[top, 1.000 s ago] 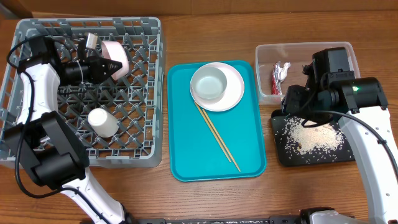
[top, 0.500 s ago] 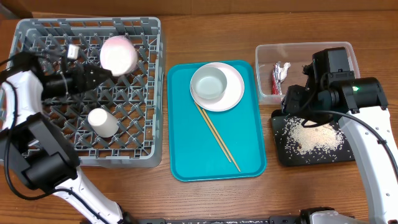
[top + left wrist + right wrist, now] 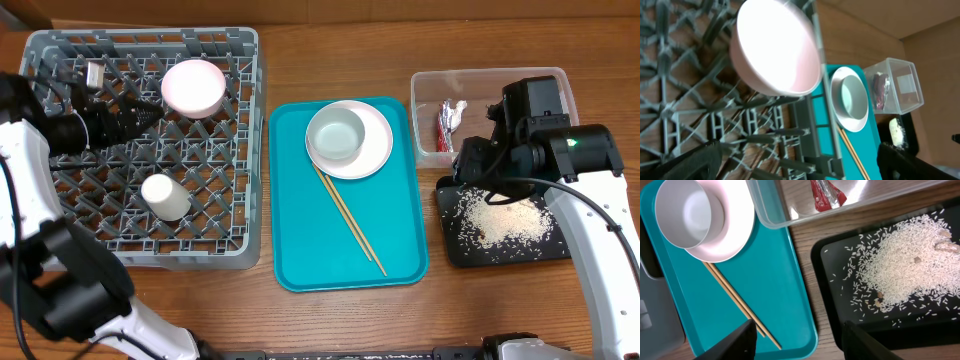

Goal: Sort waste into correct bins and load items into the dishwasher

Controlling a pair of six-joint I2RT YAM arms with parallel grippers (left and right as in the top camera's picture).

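So the pink bowl (image 3: 193, 87) sits in the rack (image 3: 150, 260), where dishes belong; left gripper (image 3: 145, 115) beside it is spread wide and empty, right gripper (image 3: 800, 345) only part open.

Overhead straight down, left wrist close above dish rack (image 3: 755, 125), all views share teal tray (image 3: 785, 280)

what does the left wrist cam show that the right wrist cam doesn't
Only left wrist: the whitish-pink bowl resting in the grey dish rack, among its pegs. Only right wrist: the whole rice heap on the black tray and most of the chopsticks; the left wrist catches only slivers of these. Both: the teal tray, the white plate carrying the pale grey bowl, and the clear tub holding the foil wrapper.
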